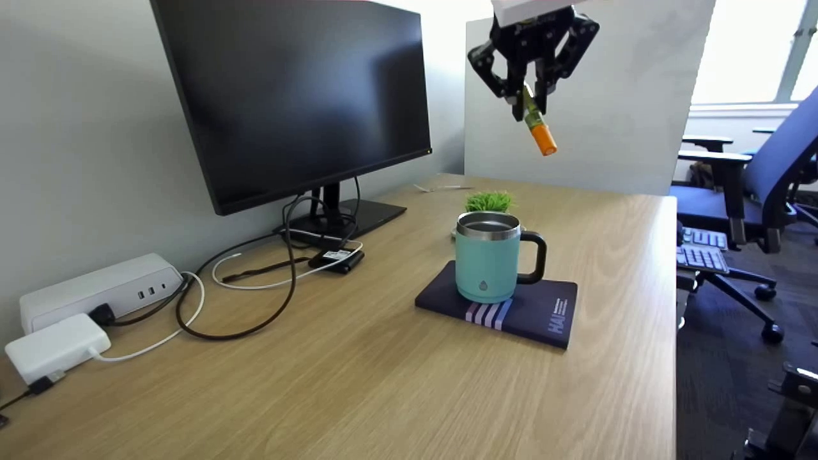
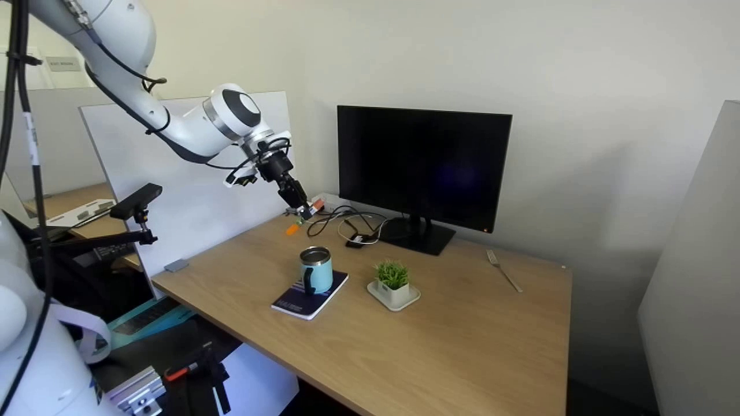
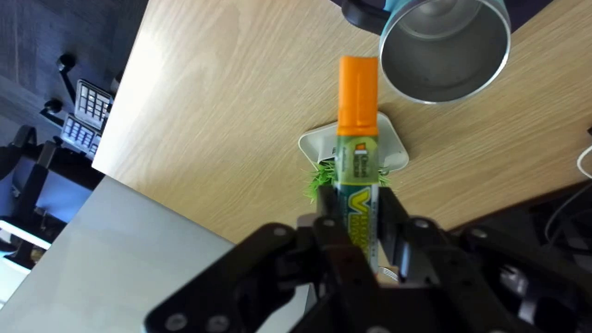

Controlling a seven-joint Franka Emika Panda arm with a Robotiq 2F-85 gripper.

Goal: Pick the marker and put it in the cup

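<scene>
Claw (image 1: 530,110): pinching the marker (image 1: 535,120) in mid-air, one o'clock from the mug (image 1: 487,268) in an exterior view.
Mug: on the book (image 1: 533,313), handle (image 1: 541,255) at three o'clock.
Plant (image 1: 489,202): behind, twelve o'clock, partly hidden by the mug.
Screen (image 1: 307,102): ten o'clock.
Wrist view: mug and book cut off; marker hides part of the plant.

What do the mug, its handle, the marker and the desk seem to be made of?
The mug looks like metal: its rim and inside are silvery, the smooth teal outside perhaps painted. Its handle is probably plastic, being plain black and smooth. The marker seems plastic, given its smooth, evenly orange cap. The desk shows light, softly shiny wood grain, but could be laminate.
</scene>
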